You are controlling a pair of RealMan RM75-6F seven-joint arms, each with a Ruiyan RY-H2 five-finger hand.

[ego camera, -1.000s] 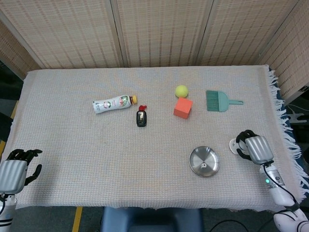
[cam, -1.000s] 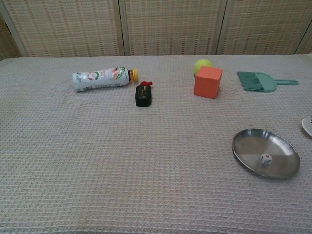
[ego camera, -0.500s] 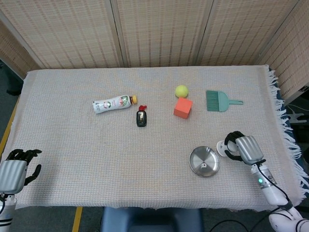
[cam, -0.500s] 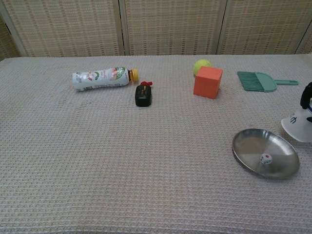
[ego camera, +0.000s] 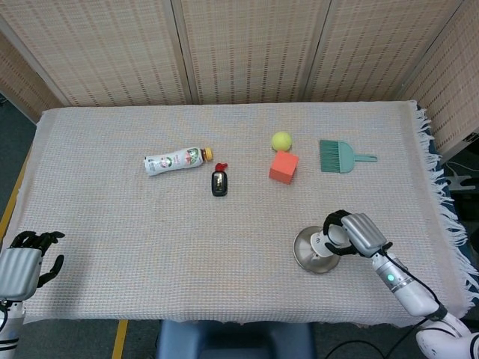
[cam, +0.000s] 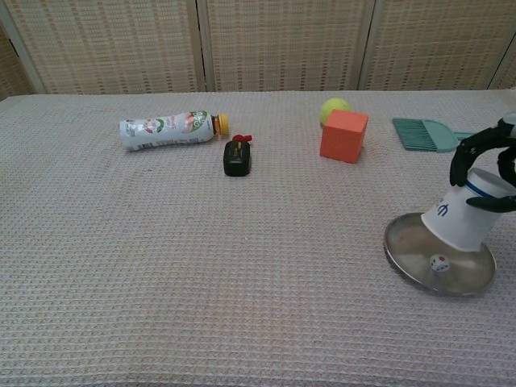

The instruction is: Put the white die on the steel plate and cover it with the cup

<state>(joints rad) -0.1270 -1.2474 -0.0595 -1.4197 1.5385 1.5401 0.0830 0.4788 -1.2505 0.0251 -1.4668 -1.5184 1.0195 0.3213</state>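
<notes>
In the head view the white die cannot be made out: the right robot hand and the cup it grasps sit over the steel plate, hiding most of the dish. The chest view fills this in. There the white die lies inside the steel plate, toward its near side, and the cup hangs mouth-down and tilted just above it, its rim over the back part of the dish and not yet covering the die. Whether the rim touches the plate cannot be told. The dark fingers wrap the cup's upper end; the rest of that robot hand is cut off by the right edge of the chest view.

The left robot hand appears only in the head view, at the bottom left, over the table's near left corner, partly cut by the frame edge; its fingers are apart and it holds nothing.

Further back on the table, well apart from the plate, both views show a lying bottle, a small dark object with a red tip, an orange cube just in front of a yellow-green ball, and a green brush, whose handle is hidden behind the fingers in the chest view.
</notes>
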